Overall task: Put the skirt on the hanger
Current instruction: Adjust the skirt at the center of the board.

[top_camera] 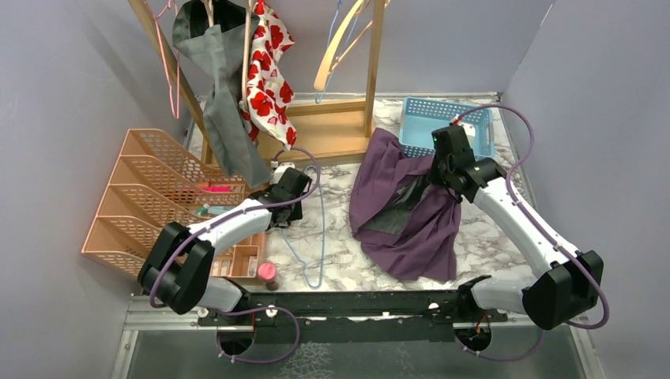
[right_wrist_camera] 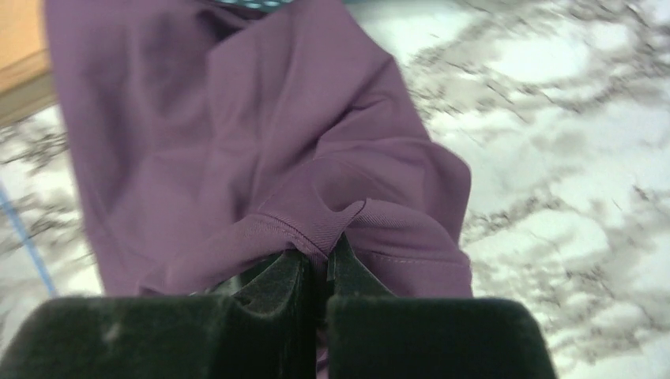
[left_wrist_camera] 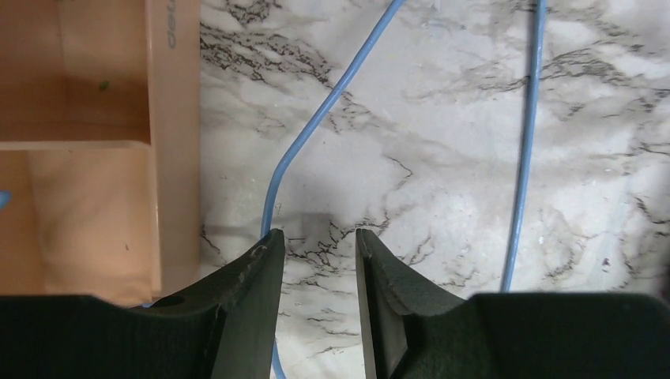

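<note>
Skirt, top view: purple skirt (top_camera: 407, 209) lies rumpled on the marble table (top_camera: 340, 260), right of centre; its far edge sits just in front of the blue basket (top_camera: 442, 118).
Right gripper, top view: right gripper (top_camera: 439, 167) is holding up the skirt's far right part, its fingertips closed on the fabric.
Hanger, top view: thin blue hanger (top_camera: 322, 245) lies flat on the table between the skirt and the left arm.
Left gripper, top view: left gripper (top_camera: 278, 216) is low over the table beside the orange organizer (top_camera: 150, 197).
Rack, top view: wooden rack (top_camera: 371, 71) at the back carries a grey garment (top_camera: 221, 118) and a red-flower print garment (top_camera: 269, 79).
Left wrist view: left gripper (left_wrist_camera: 316, 237) has its jaws parted with marble and a bit of the hanger wire showing between them. The hanger (left_wrist_camera: 316, 118) wire meets the outer tip of the left finger (left_wrist_camera: 253, 292), and the organizer (left_wrist_camera: 174, 118) is just to the left.
Right wrist view: right gripper (right_wrist_camera: 324, 253) is clamped tight on a stitched hem fold of the skirt (right_wrist_camera: 261, 142), and the cloth spreads away over the table (right_wrist_camera: 553, 118).
</note>
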Controlling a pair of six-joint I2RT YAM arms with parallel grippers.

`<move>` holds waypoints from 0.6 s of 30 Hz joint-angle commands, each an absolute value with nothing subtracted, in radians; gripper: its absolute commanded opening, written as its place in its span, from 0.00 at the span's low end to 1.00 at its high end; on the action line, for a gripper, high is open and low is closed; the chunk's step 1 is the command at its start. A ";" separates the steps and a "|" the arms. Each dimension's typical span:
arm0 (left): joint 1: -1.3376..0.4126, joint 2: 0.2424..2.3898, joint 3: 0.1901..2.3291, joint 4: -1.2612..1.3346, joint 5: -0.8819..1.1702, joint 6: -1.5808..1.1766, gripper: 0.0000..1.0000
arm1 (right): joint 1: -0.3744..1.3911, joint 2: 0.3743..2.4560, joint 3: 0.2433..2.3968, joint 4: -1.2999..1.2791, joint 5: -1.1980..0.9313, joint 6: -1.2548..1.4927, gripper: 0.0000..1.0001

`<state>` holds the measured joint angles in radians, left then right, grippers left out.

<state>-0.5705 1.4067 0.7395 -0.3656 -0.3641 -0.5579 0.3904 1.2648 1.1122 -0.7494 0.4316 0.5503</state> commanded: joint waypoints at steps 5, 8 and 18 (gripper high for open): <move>-0.568 1.237 0.827 -0.303 -0.119 -0.441 0.47 | 0.383 1.265 1.137 -0.551 0.177 0.364 0.01; -0.601 1.185 0.852 -0.285 -0.066 -0.407 0.53 | 0.383 1.281 1.128 -0.546 0.153 0.368 0.01; -0.844 1.224 0.756 -0.111 -0.022 -0.389 0.67 | 0.383 1.293 1.118 -0.531 0.109 0.385 0.01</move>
<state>-0.7609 1.1721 0.8146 -0.2146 -0.0631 -0.4175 0.3885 1.2892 1.1152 -0.5900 0.1505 0.3870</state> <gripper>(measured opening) 0.662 0.057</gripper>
